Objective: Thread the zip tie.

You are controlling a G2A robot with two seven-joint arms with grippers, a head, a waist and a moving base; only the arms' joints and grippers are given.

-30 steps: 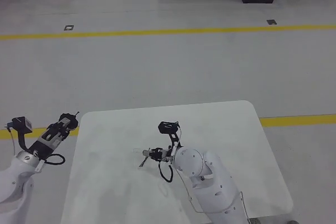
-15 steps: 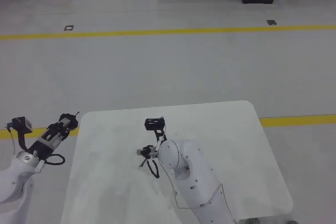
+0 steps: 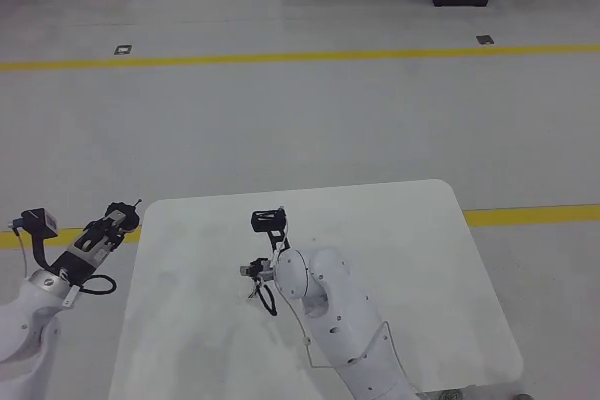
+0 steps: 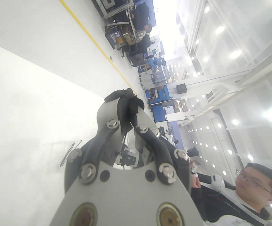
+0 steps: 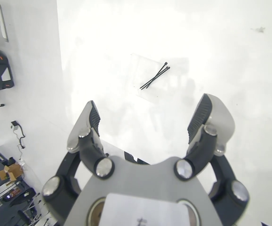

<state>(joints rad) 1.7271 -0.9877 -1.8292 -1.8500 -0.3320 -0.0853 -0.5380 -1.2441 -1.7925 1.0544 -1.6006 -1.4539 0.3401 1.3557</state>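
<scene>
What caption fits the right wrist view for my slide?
Open right gripper poised before three crossed black zip ties on the white table.

a white table [image 3: 430,260] with rounded corners stands on a pale grey floor [image 3: 300,120]. a clear plastic bag [image 5: 140,71] lies flat on it. one yellow line [image 3: 280,57] crosses the floor beyond the table; another [image 3: 540,214] shows at either side of it. two small dark plates [image 3: 123,49] sit near the far line. blue shelving [image 4: 158,92] stands under ceiling lights [image 4: 235,54].

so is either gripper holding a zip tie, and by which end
Yes. The right gripper is open and empty; three zip ties lie on the table. The left gripper is shut, a thin black zip tie in it, one end sticking out past the fingertips.
</scene>
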